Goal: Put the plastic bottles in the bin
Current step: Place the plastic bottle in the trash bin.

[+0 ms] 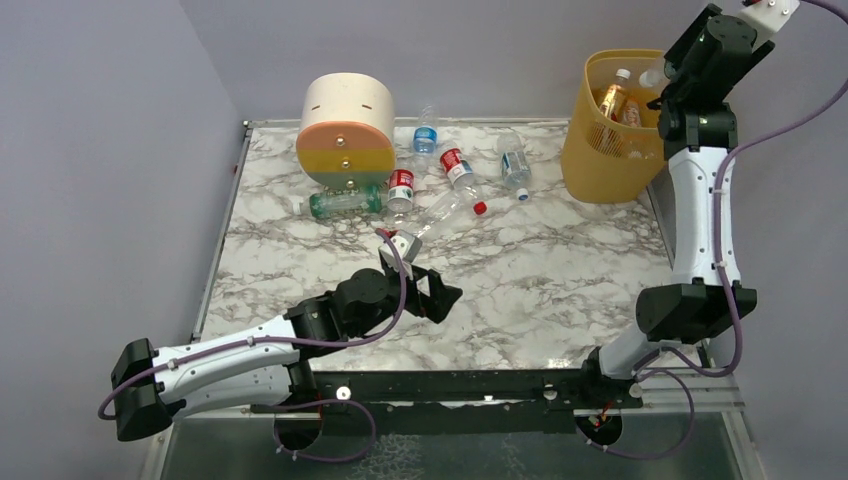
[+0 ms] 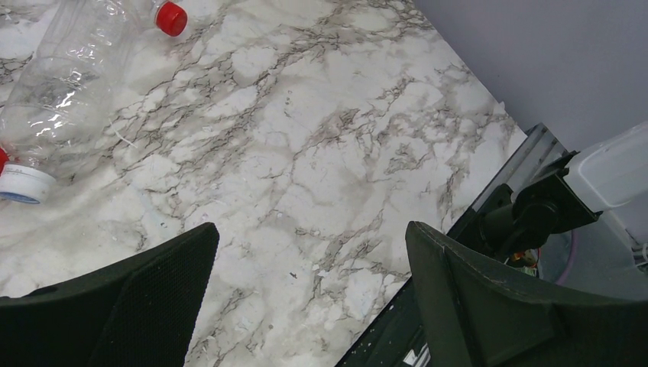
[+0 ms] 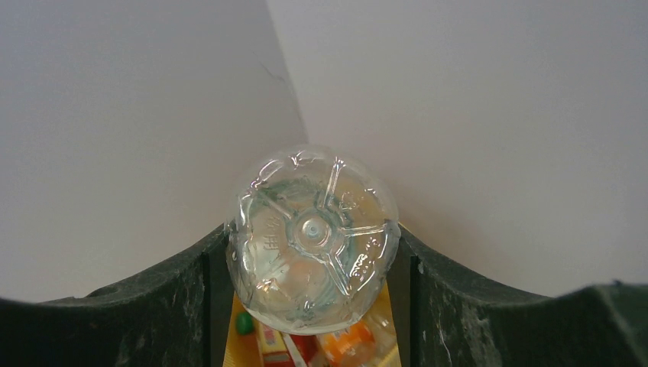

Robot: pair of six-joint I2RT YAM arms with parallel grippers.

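Observation:
The yellow-orange bin (image 1: 600, 165) stands at the table's far right with a few bottles (image 1: 612, 100) inside. My right gripper (image 1: 668, 82) is high over the bin's right rim, shut on a clear bottle (image 1: 652, 72). In the right wrist view the bottle's base (image 3: 313, 237) fills the gap between the fingers (image 3: 153, 313), with the bin's inside (image 3: 231, 345) and bottles (image 3: 344, 344) below. My left gripper (image 1: 442, 296) is open and empty, well above the table's middle. A clear red-capped bottle (image 1: 447, 208) lies beyond it, also in the left wrist view (image 2: 69, 84). Several more bottles (image 1: 457, 165) lie at the back.
A round cream, orange, yellow and green drawer unit (image 1: 346, 130) stands at the back left, with a green bottle (image 1: 345, 203) lying in front of it. The black arm rail (image 1: 470, 385) runs along the near edge. Walls close off the left, back and right.

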